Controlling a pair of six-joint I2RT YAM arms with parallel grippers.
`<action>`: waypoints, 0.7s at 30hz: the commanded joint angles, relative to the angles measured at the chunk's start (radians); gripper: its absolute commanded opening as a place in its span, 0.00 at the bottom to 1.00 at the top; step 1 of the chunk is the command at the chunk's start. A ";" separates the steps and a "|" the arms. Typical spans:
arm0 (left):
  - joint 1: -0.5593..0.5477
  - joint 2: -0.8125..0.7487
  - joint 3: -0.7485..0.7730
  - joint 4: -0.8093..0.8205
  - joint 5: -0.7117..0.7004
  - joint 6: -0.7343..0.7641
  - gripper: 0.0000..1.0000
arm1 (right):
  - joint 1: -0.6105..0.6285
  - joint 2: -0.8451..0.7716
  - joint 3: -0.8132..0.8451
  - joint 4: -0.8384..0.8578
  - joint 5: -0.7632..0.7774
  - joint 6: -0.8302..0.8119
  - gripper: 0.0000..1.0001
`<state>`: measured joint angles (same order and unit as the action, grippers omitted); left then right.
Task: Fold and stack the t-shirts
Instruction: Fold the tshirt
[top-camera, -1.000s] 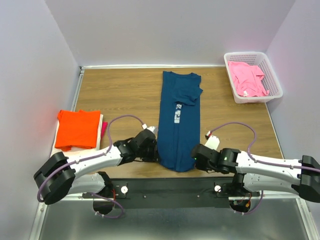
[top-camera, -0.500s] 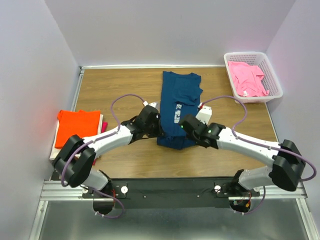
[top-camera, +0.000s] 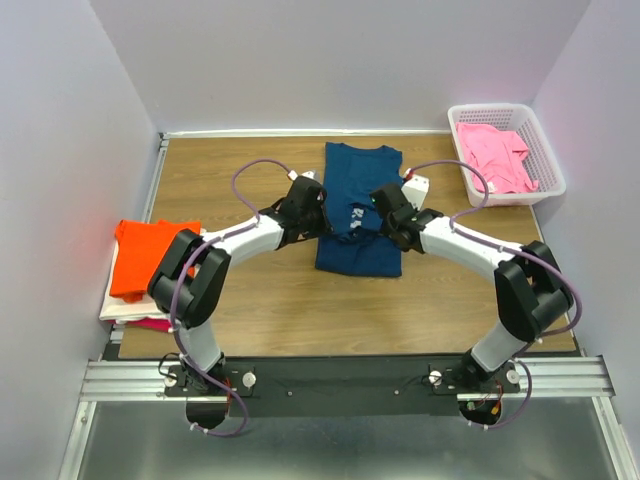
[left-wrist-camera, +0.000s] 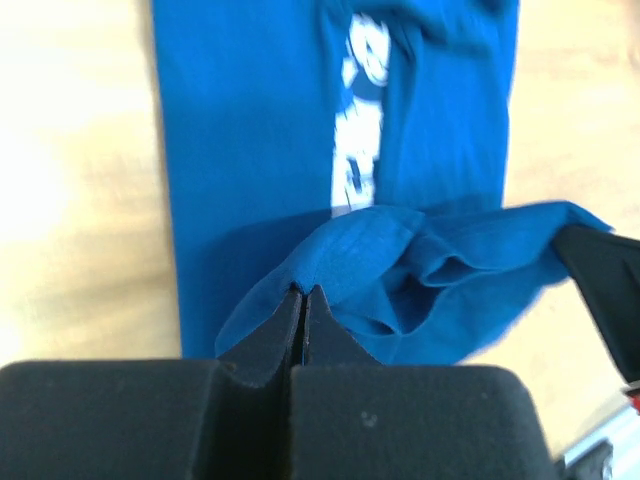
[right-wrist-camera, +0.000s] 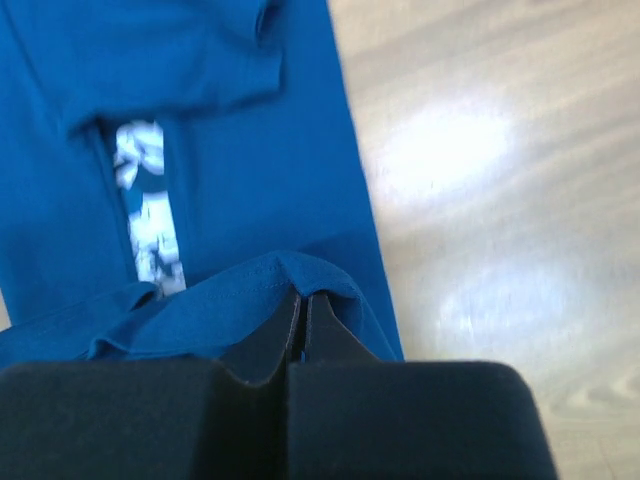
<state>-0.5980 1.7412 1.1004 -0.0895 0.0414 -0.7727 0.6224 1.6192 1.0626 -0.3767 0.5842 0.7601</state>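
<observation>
Orange t-shirt (top-camera: 140, 255) is lying on top of the finished pile, well out to the left of the left pincer (top-camera: 320, 226). That pincer is clamping tight on the left hem corner of the navy t-shirt (top-camera: 360, 255). Its wrist view is showing blue cloth bunching right at the closed tips, with the white chest print (left-wrist-camera: 358, 120) running away just beyond them. Across the shirt, the right pincer (top-camera: 380, 228) is pinching the other hem corner the same way, jaws pressed together on a ridge of fabric. Well off to its right, the pink t-shirt (top-camera: 495, 158) is waiting in the white basket (top-camera: 548, 170).

A second ago both pincers were sitting low at the near end of a long strip of shirt, close to the arm bases. Now they are holding the hem halfway up the wooden table (top-camera: 240, 290), over the print, and the shirt is lying doubled and much shorter. The pile and the basket are sitting just as they were.

From where I'm standing, the end-to-end fold is being carried through. The hem is heading for the collar (top-camera: 362, 150), which is lying beyond both pincers. I'd judge the hem is needing to be laid flat there before either pincer lets go.
</observation>
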 joint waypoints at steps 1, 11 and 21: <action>0.032 0.067 0.067 0.023 -0.009 0.032 0.00 | -0.056 0.054 0.057 0.076 -0.043 -0.058 0.00; 0.076 0.176 0.200 0.030 0.029 0.052 0.00 | -0.142 0.162 0.105 0.128 -0.129 -0.091 0.00; 0.106 0.248 0.269 0.036 0.068 0.069 0.00 | -0.202 0.202 0.140 0.151 -0.185 -0.119 0.00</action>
<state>-0.5030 1.9598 1.3338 -0.0715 0.0822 -0.7311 0.4427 1.7958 1.1618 -0.2558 0.4316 0.6708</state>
